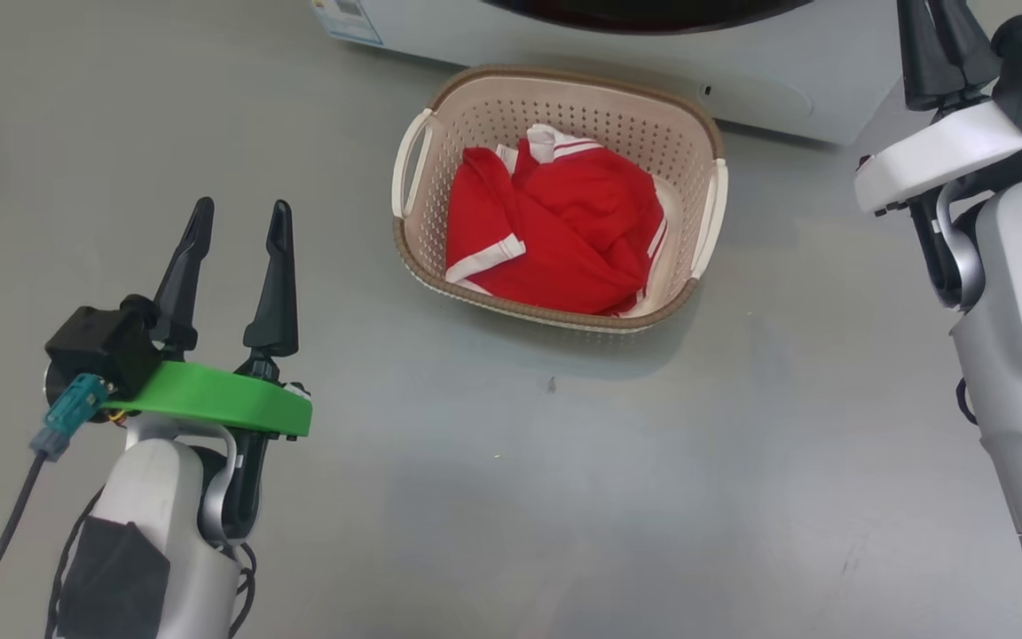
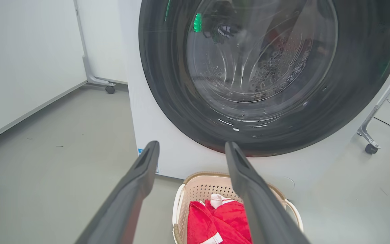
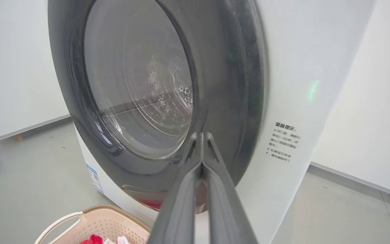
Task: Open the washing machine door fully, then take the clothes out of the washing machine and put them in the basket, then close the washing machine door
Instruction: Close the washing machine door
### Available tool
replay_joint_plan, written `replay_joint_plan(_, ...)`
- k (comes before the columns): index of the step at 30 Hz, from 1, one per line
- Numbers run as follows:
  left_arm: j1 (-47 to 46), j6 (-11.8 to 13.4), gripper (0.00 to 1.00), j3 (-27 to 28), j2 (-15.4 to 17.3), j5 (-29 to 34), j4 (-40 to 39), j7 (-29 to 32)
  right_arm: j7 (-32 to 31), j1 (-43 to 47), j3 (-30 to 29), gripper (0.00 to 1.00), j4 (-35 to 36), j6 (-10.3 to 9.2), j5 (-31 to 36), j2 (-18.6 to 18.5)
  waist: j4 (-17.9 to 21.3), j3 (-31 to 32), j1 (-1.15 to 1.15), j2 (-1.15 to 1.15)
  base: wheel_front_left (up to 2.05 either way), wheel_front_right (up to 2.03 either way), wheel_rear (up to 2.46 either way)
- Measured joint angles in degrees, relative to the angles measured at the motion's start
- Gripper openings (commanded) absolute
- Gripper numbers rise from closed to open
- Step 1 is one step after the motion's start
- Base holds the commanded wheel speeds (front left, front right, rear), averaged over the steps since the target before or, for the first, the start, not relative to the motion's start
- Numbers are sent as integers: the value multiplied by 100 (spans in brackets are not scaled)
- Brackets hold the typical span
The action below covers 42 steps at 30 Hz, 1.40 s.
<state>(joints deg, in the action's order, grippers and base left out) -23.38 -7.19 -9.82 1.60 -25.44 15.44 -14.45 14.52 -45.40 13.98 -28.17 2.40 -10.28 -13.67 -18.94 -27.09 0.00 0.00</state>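
**A:** What's in the head view?

**B:** Your left gripper (image 1: 241,207) sits lower left, fingers spread with nothing between them. The basket (image 1: 564,75) stands upper centre. Its far rim is just beside the front of the washer (image 1: 777,89), which runs along the top edge. The clothes (image 1: 564,231) lie inside the basket. Bare floor (image 1: 511,461) runs from the basket down to the bottom edge. Your right arm (image 1: 1017,355) takes up the right edge.

**A:** And the left wrist?

**B:** The door (image 2: 168,84) takes up the top of the frame, lying flat against the washer, with the drum visible through the glass. The basket shows bottom centre, between the spread fingers. On the left, open floor reaches to a wall (image 2: 22,61). There's a castor (image 2: 109,89) upper left and a frame leg (image 2: 381,105) at the right edge.

**A:** Right wrist?

**B:** Your right gripper (image 3: 201,135) is pinched together on nothing, its tips at centre frame over the door's right rim. I can't tell whether they touch it. A corner of the basket shows lower left. On the right you have floor below and a wall above.
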Motion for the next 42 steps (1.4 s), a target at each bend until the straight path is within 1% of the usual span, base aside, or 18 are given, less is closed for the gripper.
replay_joint_plan(4,93,0,100,75,111,34,33,0,0,228,-79,0,191,-11,-78,136,155,240,0,0,0,0,0)
replay_joint_plan(10,341,0,100,263,205,81,52,0,0,741,-209,0,355,-98,-193,357,439,597,0,0,0,0,0)
replay_joint_plan(13,492,0,100,303,277,104,70,0,0,1031,-274,0,415,-113,-290,474,595,780,0,0,0,0,0)
replay_joint_plan(16,677,0,100,383,299,145,91,0,0,1347,-325,0,498,-175,-310,539,750,970,0,0,0,0,0)
replay_joint_plan(19,929,0,100,469,319,151,107,0,0,1781,-402,0,572,-205,-391,690,956,1230,0,0,0,0,0)
replay_joint_plan(26,1288,0,100,558,342,152,96,0,0,2357,-441,0,744,-203,-426,735,1336,1607,0,0,0,0,0)
replay_joint_plan(32,1445,0,100,560,341,194,65,0,-1,2670,-494,0,915,-198,-426,740,1602,1840,0,0,0,0,0)
replay_joint_plan(42,1534,0,100,555,330,242,-74,0,0,3169,-700,0,1250,-213,-479,832,1829,2014,0,0,0,0,0)
